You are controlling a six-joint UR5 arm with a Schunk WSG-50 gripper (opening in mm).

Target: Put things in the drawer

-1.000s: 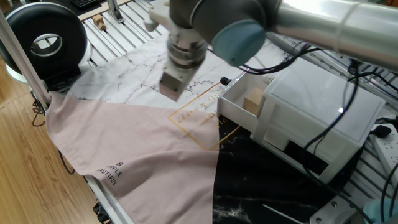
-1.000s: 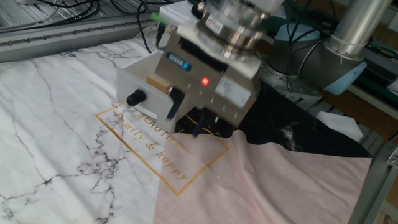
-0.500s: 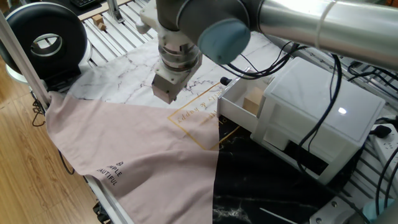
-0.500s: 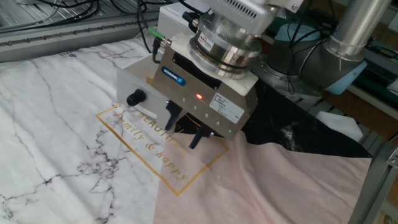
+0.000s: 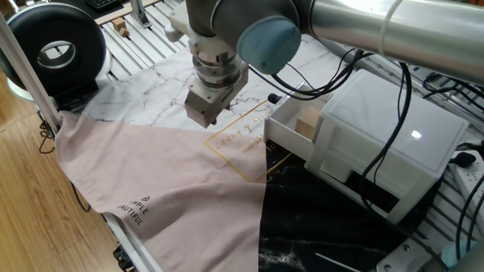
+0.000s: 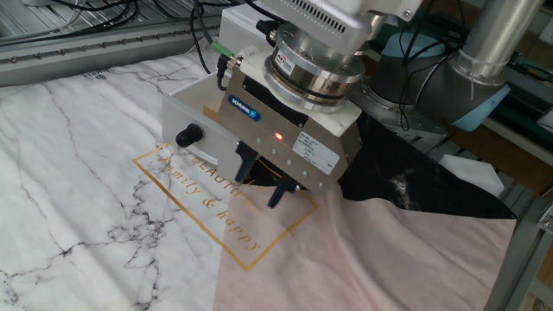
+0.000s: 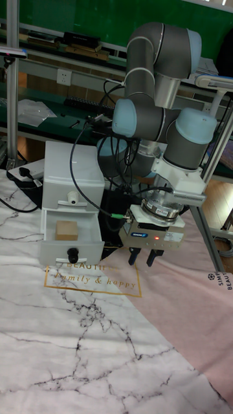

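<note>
Tan cube (image 7: 65,230) in open drawer (image 7: 71,250), hand (image 7: 141,258) empty

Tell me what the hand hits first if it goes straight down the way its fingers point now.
The hand is empty and points down. It would most likely meet the cloth on the table, near the seam between the pink cloth and the marble-print cloth, beside the open drawer. Nothing else shows below it.
</note>
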